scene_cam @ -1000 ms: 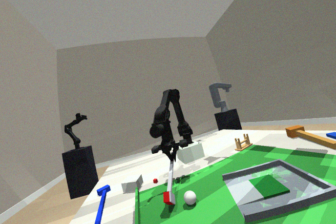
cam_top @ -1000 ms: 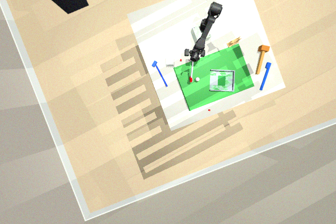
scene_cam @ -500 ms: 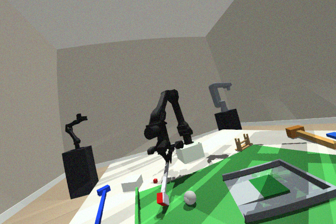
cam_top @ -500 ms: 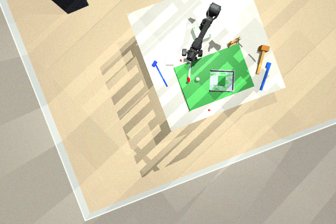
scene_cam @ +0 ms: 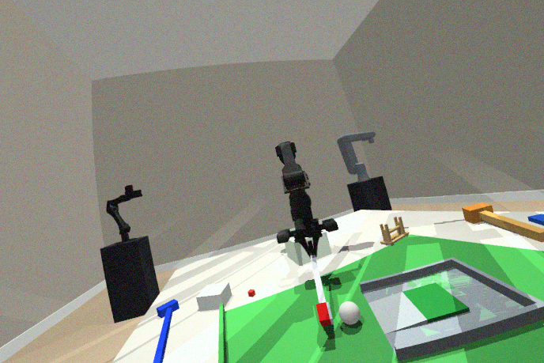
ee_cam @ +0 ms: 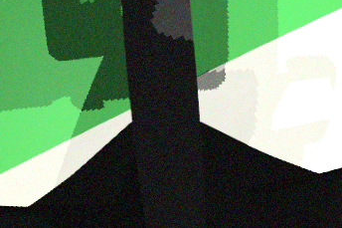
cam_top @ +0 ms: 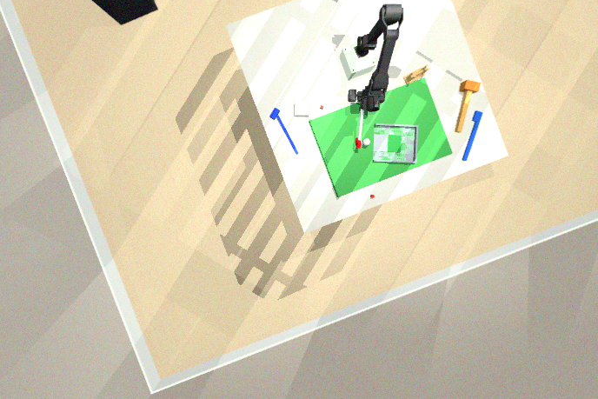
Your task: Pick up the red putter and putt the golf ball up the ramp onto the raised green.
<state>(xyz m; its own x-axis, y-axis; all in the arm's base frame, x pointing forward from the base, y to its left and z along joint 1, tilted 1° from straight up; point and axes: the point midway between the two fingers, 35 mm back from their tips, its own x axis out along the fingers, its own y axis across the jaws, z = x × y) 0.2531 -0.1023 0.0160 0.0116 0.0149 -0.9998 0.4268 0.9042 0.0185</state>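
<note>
My gripper (cam_top: 362, 107) (scene_cam: 313, 255) (ee_cam: 161, 131) is shut on the putter's upper end, above the mat's back edge. The red putter's white shaft (cam_top: 361, 125) (scene_cam: 318, 281) slopes down to its red head (cam_top: 358, 142) (scene_cam: 323, 314), low over the green mat (cam_top: 338, 172) (scene_cam: 263, 328). The white golf ball (cam_top: 366, 142) (scene_cam: 349, 312) is on the mat just right of the head, with a small gap in the exterior view. Right of the ball is the grey-walled ramp (cam_top: 393, 162) (scene_cam: 439, 343), with the raised green (cam_top: 395, 144) (scene_cam: 435, 301) at its middle. The wrist view hides head and ball.
A blue mallet (cam_top: 287, 135) (scene_cam: 163, 332) and white block (cam_top: 301, 109) (scene_cam: 213, 297) lie left of the mat. A wooden rack (cam_top: 416, 75) (scene_cam: 394, 236) stands behind it. An orange mallet (cam_top: 464, 107) (scene_cam: 477, 213) and a blue tool (cam_top: 472, 136) lie right. A pale box (cam_top: 355, 66) sits behind the gripper.
</note>
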